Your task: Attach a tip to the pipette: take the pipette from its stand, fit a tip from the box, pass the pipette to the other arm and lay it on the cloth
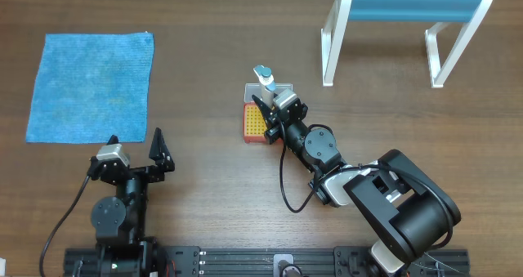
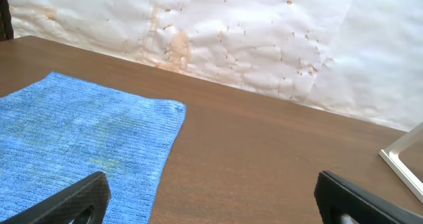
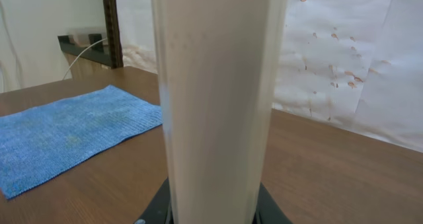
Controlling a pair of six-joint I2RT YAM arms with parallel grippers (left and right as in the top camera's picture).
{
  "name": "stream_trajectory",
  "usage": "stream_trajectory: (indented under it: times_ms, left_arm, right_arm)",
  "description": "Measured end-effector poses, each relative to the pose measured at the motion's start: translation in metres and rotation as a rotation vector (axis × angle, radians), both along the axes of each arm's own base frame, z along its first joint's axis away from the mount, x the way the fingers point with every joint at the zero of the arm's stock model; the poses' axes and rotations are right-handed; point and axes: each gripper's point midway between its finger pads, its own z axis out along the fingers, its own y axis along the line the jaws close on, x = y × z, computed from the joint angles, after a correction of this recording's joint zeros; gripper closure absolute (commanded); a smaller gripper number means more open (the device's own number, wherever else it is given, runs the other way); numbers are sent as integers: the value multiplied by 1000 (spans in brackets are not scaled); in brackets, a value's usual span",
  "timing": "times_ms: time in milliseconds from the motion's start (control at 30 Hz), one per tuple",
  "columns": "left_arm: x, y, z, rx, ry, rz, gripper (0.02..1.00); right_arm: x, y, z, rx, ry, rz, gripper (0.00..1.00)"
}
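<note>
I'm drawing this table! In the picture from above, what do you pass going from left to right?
Blue cloth → left gripper → yellow tip box → pipette stand.

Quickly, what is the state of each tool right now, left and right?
Left tool: open, holding nothing.
Right tool: closed on the pipette.

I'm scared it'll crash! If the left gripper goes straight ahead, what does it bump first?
Nothing on the table: it would pass well above the blue cloth, whose corner lies just ahead of the left gripper, on one finger's side. The middle line runs over bare table.
</note>
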Motion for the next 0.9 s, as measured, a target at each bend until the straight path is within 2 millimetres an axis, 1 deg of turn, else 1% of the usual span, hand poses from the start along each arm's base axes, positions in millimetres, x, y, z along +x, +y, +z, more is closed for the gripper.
stream_trajectory:
  times_ms: [533,800,900]
  left_arm:
    - [0,0,0,0,0,0,23]
    - [0,0,0,0,0,0,23]
    - [0,0,0,0,0,0,23]
  right_arm:
    - [0,0,0,-8,-6,0,921]
    - [1,0,-9,-20,11,0,921]
    - [1,0,-9,-20,11,0,921]
